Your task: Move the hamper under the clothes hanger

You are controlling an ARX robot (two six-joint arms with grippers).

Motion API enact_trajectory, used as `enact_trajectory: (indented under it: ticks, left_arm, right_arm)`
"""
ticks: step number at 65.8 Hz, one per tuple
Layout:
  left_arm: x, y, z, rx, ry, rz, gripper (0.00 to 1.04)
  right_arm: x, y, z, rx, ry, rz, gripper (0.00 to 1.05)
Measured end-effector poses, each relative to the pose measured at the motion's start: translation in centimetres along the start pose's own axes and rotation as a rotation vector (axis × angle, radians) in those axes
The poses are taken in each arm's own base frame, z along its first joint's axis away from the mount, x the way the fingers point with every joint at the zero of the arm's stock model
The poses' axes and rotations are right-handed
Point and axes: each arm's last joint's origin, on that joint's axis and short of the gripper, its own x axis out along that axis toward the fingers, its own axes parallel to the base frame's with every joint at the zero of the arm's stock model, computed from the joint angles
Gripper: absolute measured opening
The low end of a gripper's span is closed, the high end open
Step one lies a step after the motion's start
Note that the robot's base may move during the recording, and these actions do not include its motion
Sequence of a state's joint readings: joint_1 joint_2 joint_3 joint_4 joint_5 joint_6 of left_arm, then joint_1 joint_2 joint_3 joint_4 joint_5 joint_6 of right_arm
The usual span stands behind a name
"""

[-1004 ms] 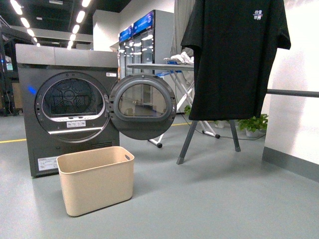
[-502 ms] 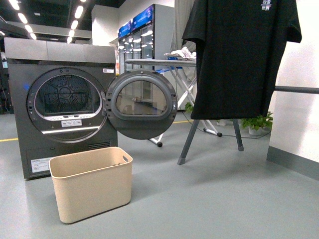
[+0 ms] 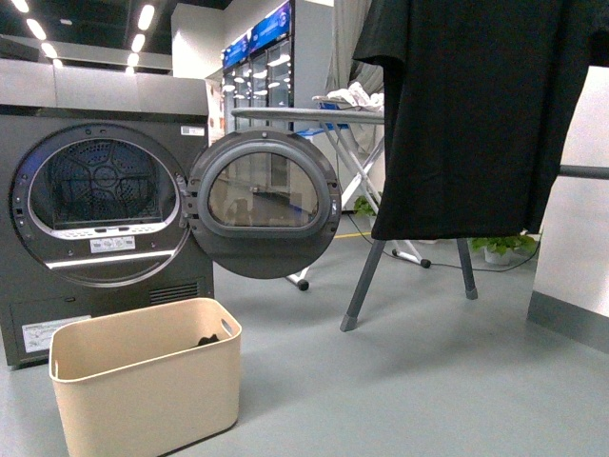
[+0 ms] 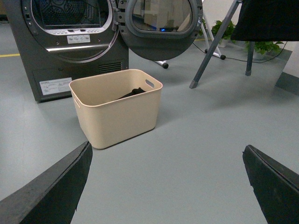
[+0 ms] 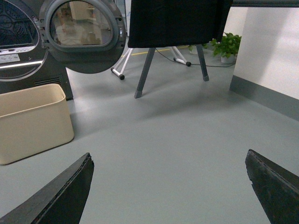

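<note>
The beige hamper (image 3: 143,381) stands on the grey floor in front of the dryer, with a dark garment lying inside. It also shows in the left wrist view (image 4: 116,106) and in the right wrist view (image 5: 32,121). The clothes hanger (image 3: 363,286) stands to the right, its angled legs and bar (image 3: 582,172) showing, with a black T-shirt (image 3: 471,114) hung on it. My left gripper (image 4: 166,179) is open and empty, above the floor short of the hamper. My right gripper (image 5: 168,184) is open and empty over bare floor, the hamper off to one side.
A dark grey dryer (image 3: 95,200) stands behind the hamper with its round door (image 3: 265,202) swung open toward the rack. An ironing board (image 3: 314,116) stands behind the rack. A white wall with a grey skirting (image 3: 571,319) is at the right, potted plants (image 3: 500,248) by it.
The view has moved forward and to the right: the hamper, dryer and rack look larger, and the hamper has shifted left and lower in the front view.
</note>
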State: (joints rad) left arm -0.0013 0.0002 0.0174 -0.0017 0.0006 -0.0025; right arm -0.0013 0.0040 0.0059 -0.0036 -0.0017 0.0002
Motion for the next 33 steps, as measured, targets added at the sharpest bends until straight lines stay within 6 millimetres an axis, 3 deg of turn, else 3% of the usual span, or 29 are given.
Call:
enact_trajectory:
  ticks: [33]
  left_arm:
    - [0.0, 0.0, 0.01, 0.0, -0.001, 0.002, 0.98]
  right_arm:
    - [0.0, 0.0, 0.0, 0.0, 0.0, 0.0, 0.97]
